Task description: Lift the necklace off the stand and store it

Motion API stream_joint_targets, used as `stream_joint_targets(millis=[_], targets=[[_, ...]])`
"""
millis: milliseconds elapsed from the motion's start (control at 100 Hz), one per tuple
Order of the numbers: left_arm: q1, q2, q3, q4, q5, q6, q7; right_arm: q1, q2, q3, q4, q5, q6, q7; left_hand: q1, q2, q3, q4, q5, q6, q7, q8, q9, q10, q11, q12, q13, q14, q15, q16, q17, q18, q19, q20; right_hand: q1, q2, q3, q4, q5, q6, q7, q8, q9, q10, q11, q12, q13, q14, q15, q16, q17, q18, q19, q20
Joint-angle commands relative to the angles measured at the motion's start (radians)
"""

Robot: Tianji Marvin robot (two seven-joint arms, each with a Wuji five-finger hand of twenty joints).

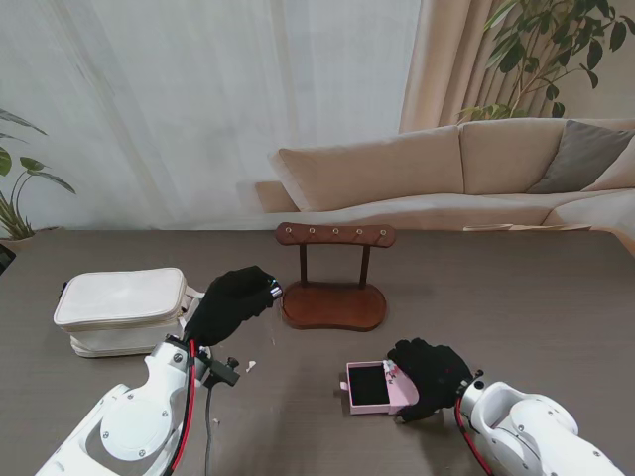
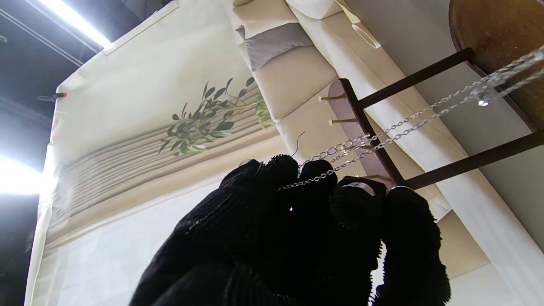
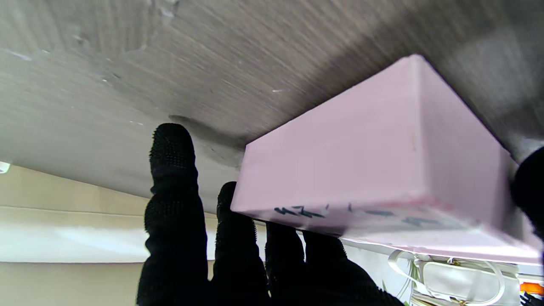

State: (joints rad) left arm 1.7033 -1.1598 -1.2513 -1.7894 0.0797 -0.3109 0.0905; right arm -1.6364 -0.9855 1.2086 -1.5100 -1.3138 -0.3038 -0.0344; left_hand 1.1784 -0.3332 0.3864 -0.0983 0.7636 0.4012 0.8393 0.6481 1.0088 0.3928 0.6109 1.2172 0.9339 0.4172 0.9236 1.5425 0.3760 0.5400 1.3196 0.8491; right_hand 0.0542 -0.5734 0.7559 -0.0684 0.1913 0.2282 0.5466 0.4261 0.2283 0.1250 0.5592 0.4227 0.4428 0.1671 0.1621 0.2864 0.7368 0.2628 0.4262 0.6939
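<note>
A: What is nearest me?

B: The right hand point(image 1: 429, 374), fingers wrapped on the small pink cardboard box point(image 1: 375, 387), its black-lined drawer pulled open on the grey wood-grain tabletop point(image 1: 516, 297).

A: And the chain?

B: The thin silver chain necklace point(image 2: 382, 138) is pinched in the closed fingertips point(image 2: 316, 172) of the left hand point(image 1: 231, 302), hanging taut from it (pendant end toward the base), just left of the dark wooden two-post stand point(image 1: 333, 288).

A: How to carry it well?

B: Probably keep the pinch firm, move slowly rightward, and lower the chain straight into the drawer.
</note>
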Motion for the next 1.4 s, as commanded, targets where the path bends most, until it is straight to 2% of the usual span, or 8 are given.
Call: stream_joint_targets(millis=[0, 280, 600, 720, 740, 780, 820, 1390], targets=[[0.003, -0.001, -0.001, -0.004, -0.001, -0.003, -0.02, 0.002, 0.001, -0.012, 0.015, -0.013, 0.005, 0.001, 0.021, -0.02, 0.042, 0.001, 0.024, -0.046, 0.02, 0.012, 0.023, -0.014, 0.006, -0.006, 0.026, -0.025, 0.028, 0.028, 0.004, -0.054, 0.059, -0.008, 0.045, -0.059, 0.034, 0.012, 0.039, -0.016, 0.063, 0.015, 0.027, 0.0, 0.035, 0.029, 0.026, -0.016, 0.038, 0.016, -0.605, 0.003, 0.014, -0.034], [0.004, -0.001, -0.002, -0.006, -0.002, -0.006, -0.021, 0.035, 0.006, -0.072, 0.069, -0.024, 0.032, -0.048, 0.021, -0.019, 0.041, 0.001, 0.025, -0.045, 0.02, 0.012, 0.023, -0.013, 0.006, -0.007, 0.025, -0.026, 0.027, 0.028, 0.004, -0.054, 0.059, -0.008, 0.175, -0.1, 0.037, 0.049, 0.159, -0.151, 0.282, 0.138, 0.198, -0.092, 0.15, 0.143, 0.143, -0.037, 0.195, 0.067, -0.544, -0.005, 0.121, -0.079], [0.008, -0.001, -0.003, -0.011, -0.003, -0.004, -0.019, 0.009, 0.008, -0.078, 0.069, -0.056, 0.039, -0.157, 0.021, -0.019, 0.04, 0.001, 0.025, -0.045, 0.019, 0.012, 0.022, -0.012, 0.006, -0.008, 0.026, -0.023, 0.026, 0.028, 0.004, -0.054, 0.059, -0.009, 0.402, -0.147, -0.088, 0.035, 0.565, -0.363, 0.449, 0.254, 0.609, -0.165, 0.183, 0.228, 0.415, -0.076, 0.323, 0.137, -0.439, -0.007, 0.382, -0.173], [0.009, -0.001, -0.003, -0.012, -0.004, -0.003, -0.019, 0.028, 0.01, -0.112, 0.102, -0.056, 0.05, -0.212, 0.022, -0.018, 0.04, 0.001, 0.025, -0.044, 0.018, 0.012, 0.022, -0.012, 0.006, -0.009, 0.026, -0.023, 0.026, 0.028, 0.004, -0.054, 0.059, -0.009, 0.531, -0.196, -0.169, -0.018, 0.7, -0.471, 0.546, 0.103, 0.763, -0.183, 0.173, 0.239, 0.512, -0.102, 0.367, 0.167, -0.394, -0.019, 0.496, -0.225], [0.009, -0.001, -0.003, -0.012, -0.004, -0.003, -0.019, 0.032, 0.01, -0.118, 0.108, -0.054, 0.05, -0.219, 0.022, -0.018, 0.04, 0.001, 0.026, -0.044, 0.019, 0.013, 0.023, -0.013, 0.006, -0.009, 0.026, -0.023, 0.026, 0.028, 0.004, -0.054, 0.058, -0.009, 0.53, -0.238, -0.103, -0.047, 0.714, -0.489, 0.567, 0.08, 0.782, -0.186, 0.17, 0.24, 0.524, -0.107, 0.373, 0.171, -0.39, -0.021, 0.512, -0.236], [0.009, -0.001, -0.003, -0.012, -0.005, -0.002, -0.02, 0.04, 0.011, -0.129, 0.12, -0.051, 0.05, -0.232, 0.021, -0.018, 0.04, 0.001, 0.025, -0.044, 0.018, 0.013, 0.022, -0.013, 0.006, -0.009, 0.026, -0.023, 0.026, 0.028, 0.004, -0.054, 0.059, -0.009, 0.41, -0.476, 0.36, -0.254, 0.749, -0.524, 0.62, 0.037, 0.822, -0.191, 0.17, 0.244, 0.551, -0.114, 0.39, 0.179, -0.378, -0.026, 0.542, -0.251], [0.009, -0.001, -0.003, -0.012, -0.005, -0.002, -0.02, 0.047, 0.011, -0.141, 0.131, -0.047, 0.053, -0.246, 0.022, -0.018, 0.04, 0.001, 0.026, -0.044, 0.019, 0.013, 0.022, -0.012, 0.006, -0.009, 0.026, -0.023, 0.026, 0.028, 0.004, -0.054, 0.059, -0.009, 0.373, -0.522, 0.499, -0.323, 0.766, -0.513, 0.633, 0.029, 0.852, -0.194, 0.175, 0.25, 0.577, -0.12, 0.407, 0.186, -0.361, -0.03, 0.565, -0.254], [0.006, -0.001, 0.0, -0.013, -0.011, 0.003, -0.021, 0.036, -0.012, -0.088, 0.078, 0.025, -0.015, -0.259, 0.023, -0.018, 0.039, 0.002, 0.026, -0.044, 0.018, 0.014, 0.023, -0.013, 0.007, -0.009, 0.026, -0.023, 0.025, 0.028, 0.005, -0.055, 0.059, -0.01, 0.388, -0.484, 0.604, -0.305, 0.759, -0.4, 0.721, 0.124, 0.922, -0.17, 0.224, 0.366, 0.704, -0.082, 0.519, 0.24, -0.204, -0.084, 0.702, -0.271]])
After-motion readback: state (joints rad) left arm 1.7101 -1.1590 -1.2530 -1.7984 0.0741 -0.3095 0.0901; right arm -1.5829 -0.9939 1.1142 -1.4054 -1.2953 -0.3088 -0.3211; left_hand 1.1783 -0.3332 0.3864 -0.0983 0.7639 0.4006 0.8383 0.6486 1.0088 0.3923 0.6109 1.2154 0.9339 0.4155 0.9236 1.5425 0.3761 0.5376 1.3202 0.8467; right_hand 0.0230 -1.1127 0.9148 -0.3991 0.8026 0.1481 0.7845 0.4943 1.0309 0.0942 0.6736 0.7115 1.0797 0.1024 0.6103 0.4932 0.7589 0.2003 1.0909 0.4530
